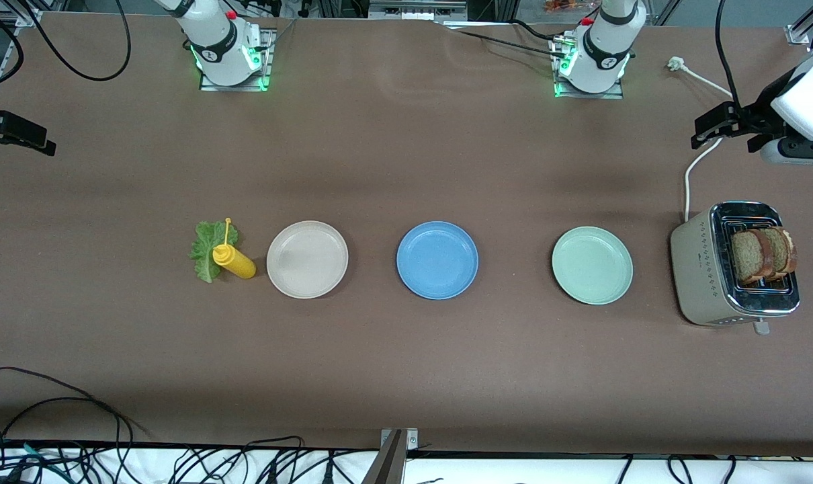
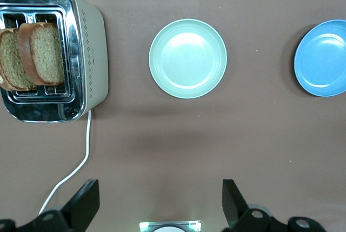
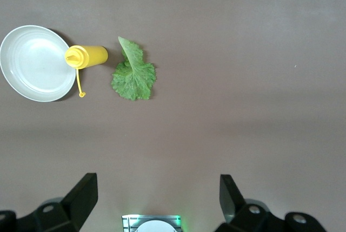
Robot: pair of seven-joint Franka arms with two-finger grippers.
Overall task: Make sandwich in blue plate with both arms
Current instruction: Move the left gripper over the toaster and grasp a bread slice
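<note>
Two bread slices (image 1: pixel 762 254) stand in the toaster (image 1: pixel 705 269) at the left arm's end of the table, lower halves hidden in the slots. Lettuce leaf (image 1: pixel 205 250) uncovered next to the yellow squeeze bottle (image 1: pixel 234 261), beside the beige plate (image 1: pixel 307 259). Blue plate (image 1: pixel 437 260) sits mid-table, bare; mint plate (image 1: pixel 592 265) between it and the toaster. Left gripper (image 2: pixel 159 202) hangs near the toaster, jaws wide apart, holding nothing. Right gripper (image 3: pixel 157 199) is cut off at the frame edge in the front view, fingers spread, nothing held. Brown table cover (image 1: pixel 406 376); loose cables (image 1: pixel 57 417) along the near edge.
</note>
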